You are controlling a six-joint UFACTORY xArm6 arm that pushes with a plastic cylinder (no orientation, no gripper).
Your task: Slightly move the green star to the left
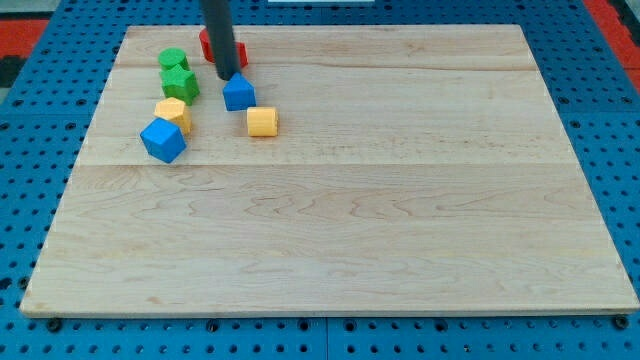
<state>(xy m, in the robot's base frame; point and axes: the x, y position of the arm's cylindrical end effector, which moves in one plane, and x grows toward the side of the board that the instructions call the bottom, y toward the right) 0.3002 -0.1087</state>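
The green star (181, 84) lies near the board's top left, just below a second green block (173, 59). My tip (228, 78) rests on the board to the right of the star, with a gap between them. It sits just above and left of a small blue block (239, 93), very close to it. The rod hides part of a red block (236, 50) behind it.
A yellow block (172, 112) lies below the star, touching a blue cube (163, 140) at its lower left. Another yellow block (262, 121) lies below and right of the small blue block. The wooden board (340, 230) sits on a blue pegboard.
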